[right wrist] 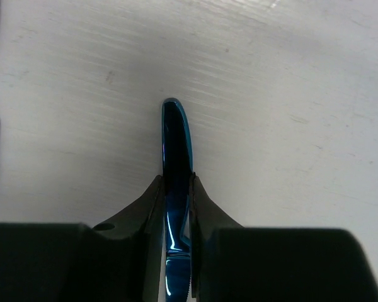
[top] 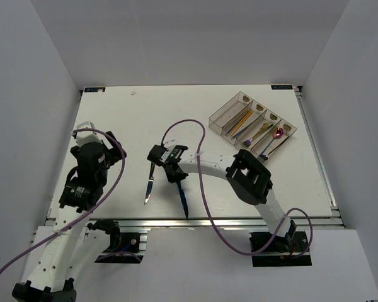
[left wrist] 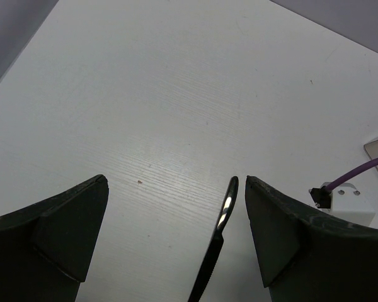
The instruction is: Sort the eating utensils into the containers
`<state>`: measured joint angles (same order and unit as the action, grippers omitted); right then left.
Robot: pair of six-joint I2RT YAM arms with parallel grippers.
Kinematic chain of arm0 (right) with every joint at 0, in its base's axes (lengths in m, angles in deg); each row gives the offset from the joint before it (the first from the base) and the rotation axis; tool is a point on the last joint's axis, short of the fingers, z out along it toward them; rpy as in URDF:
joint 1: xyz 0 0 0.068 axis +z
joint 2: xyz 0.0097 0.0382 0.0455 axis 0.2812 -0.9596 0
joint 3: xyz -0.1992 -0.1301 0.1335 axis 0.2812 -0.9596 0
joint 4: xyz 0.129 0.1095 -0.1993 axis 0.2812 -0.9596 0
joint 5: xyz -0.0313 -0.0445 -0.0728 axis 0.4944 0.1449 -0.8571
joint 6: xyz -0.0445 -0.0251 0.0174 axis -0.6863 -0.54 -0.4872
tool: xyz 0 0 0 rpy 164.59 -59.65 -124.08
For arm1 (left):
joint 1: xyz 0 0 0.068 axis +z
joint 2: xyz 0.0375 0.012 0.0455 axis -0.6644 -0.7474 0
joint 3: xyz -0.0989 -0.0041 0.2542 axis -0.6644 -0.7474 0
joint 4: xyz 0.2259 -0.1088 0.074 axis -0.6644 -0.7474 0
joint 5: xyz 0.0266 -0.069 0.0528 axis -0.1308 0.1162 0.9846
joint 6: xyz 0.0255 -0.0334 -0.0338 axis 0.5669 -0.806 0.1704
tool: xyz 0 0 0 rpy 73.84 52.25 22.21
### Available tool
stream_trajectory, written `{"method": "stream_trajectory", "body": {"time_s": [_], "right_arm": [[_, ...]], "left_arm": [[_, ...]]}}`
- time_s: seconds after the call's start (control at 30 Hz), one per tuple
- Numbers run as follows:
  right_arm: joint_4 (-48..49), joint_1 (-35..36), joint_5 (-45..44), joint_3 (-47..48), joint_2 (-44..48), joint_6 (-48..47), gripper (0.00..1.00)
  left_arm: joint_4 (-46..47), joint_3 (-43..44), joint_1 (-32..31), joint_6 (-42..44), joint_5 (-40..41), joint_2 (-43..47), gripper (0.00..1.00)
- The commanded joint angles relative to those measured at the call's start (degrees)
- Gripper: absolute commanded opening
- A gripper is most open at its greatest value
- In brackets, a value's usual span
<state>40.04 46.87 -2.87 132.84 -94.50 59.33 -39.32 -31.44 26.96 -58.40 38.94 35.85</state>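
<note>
**Blue utensil (right wrist: 176,135) pinched in my right gripper (right wrist: 176,179), left gripper (left wrist: 175,182) spread wide**

My right arm stretches leftward across the table (top: 145,113), elbow up and wrist low near the middle. Its fingers press on both sides of the blue utensil. Overhead, the free end of the piece points toward the near edge. My left arm is folded at the left side. Its jaws are fully apart and hold nothing.

The tray (top: 227,113) sits at the far right, well apart from both grippers. Each of its four compartments carries a small brownish label (top: 259,107) at one end, but the writing is too small for me to read.

Only the overhead camera shows the whole tray, with gold, silver and purple pieces lying in it. My right wrist camera alone shows the pinch up close, with the rounded blue end sticking out past my fingertips. My left wrist camera shows the black knife (left wrist: 222,220) lying on the table just beside one finger. Overhead, this knife lies just left of the blue utensil.
</note>
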Motion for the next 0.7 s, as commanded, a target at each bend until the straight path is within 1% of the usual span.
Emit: {"method": "stream_trajectory", "body": {"time_s": [0.0,0.67], "right_arm": [[-5.01,-1.24,-3.91,-1.89,3.41,-0.75,0.00],[-3.69,-3.69,-3.55,-2.07,7.89,-2.15,0.00]], "left_arm": [[0.12,-0.25,0.17,-0.29,-0.49,0.01,0.98],[0.13,-0.25,0.17,-0.29,-0.23,0.00,0.98]]}}
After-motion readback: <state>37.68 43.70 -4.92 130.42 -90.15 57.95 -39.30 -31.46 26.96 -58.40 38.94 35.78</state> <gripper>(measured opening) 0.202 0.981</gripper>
